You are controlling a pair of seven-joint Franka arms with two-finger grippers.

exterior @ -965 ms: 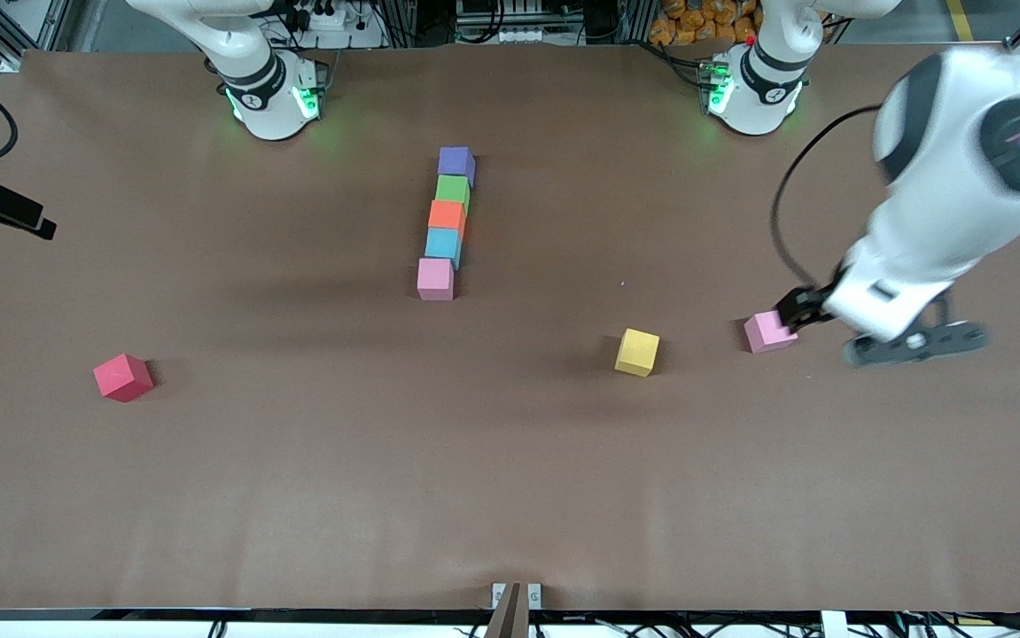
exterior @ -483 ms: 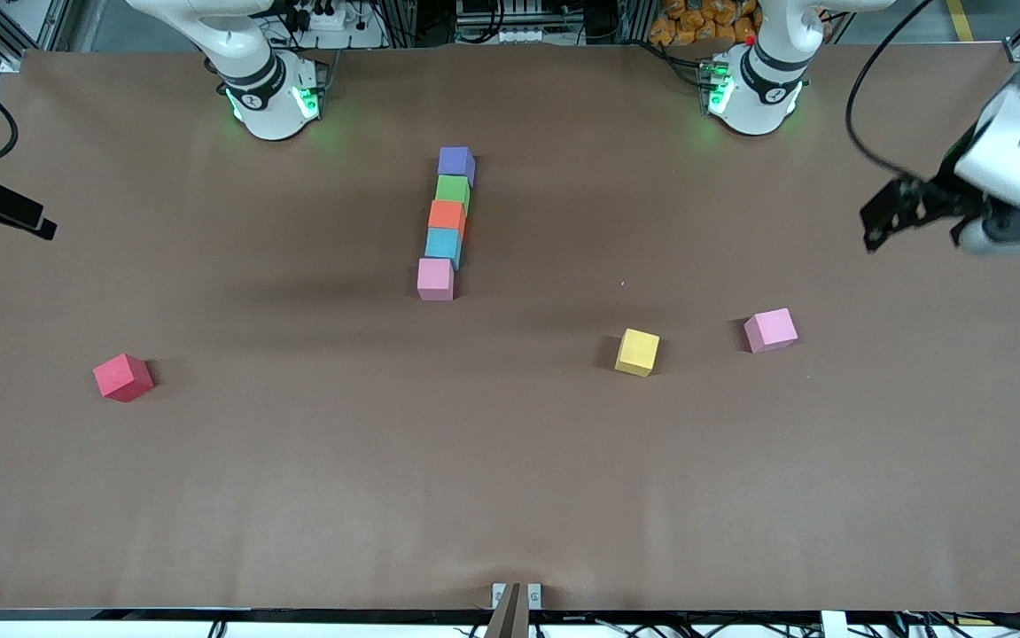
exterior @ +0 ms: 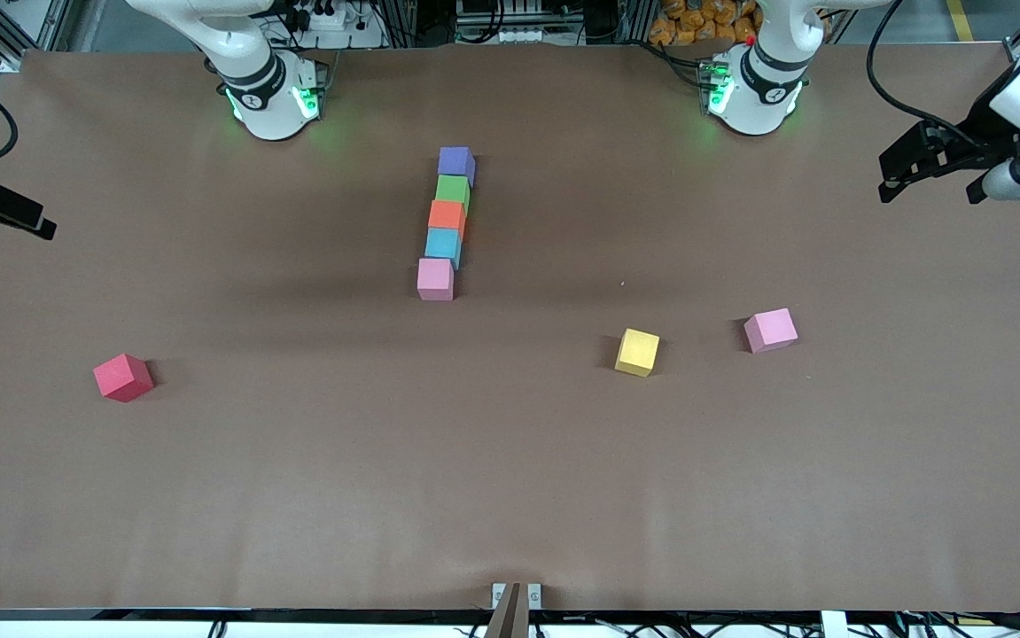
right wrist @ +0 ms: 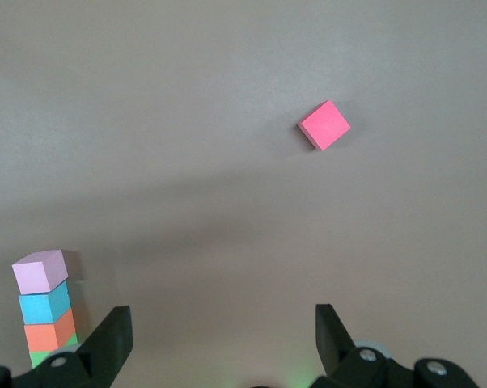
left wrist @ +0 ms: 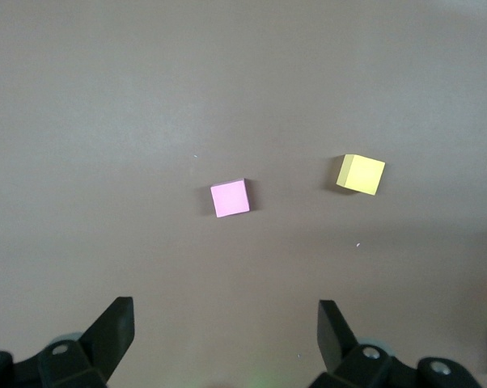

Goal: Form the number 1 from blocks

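Note:
Five blocks touch in a line at mid-table, running toward the front camera: purple [exterior: 456,164], green [exterior: 453,190], orange [exterior: 447,216], light blue [exterior: 443,244] and pink [exterior: 435,279]. The line slants a little toward the right arm's end. A second pink cube [exterior: 771,330] [left wrist: 230,198] lies loose toward the left arm's end. My left gripper [exterior: 930,193] [left wrist: 225,314] hangs open and empty, high over that end of the table. At the other end my right gripper [exterior: 31,221] [right wrist: 221,317] waits open and empty, and its view shows the line's pink block [right wrist: 40,271].
A yellow cube [exterior: 637,352] [left wrist: 362,174] sits beside the loose pink cube, toward the table's middle. A red cube [exterior: 123,377] [right wrist: 324,125] lies alone toward the right arm's end. The brown table cover [exterior: 510,478] is bare nearer the front camera.
My left gripper has risen and drawn back toward the left arm's end of the table. The loose pink cube stayed put. The right arm has not moved.

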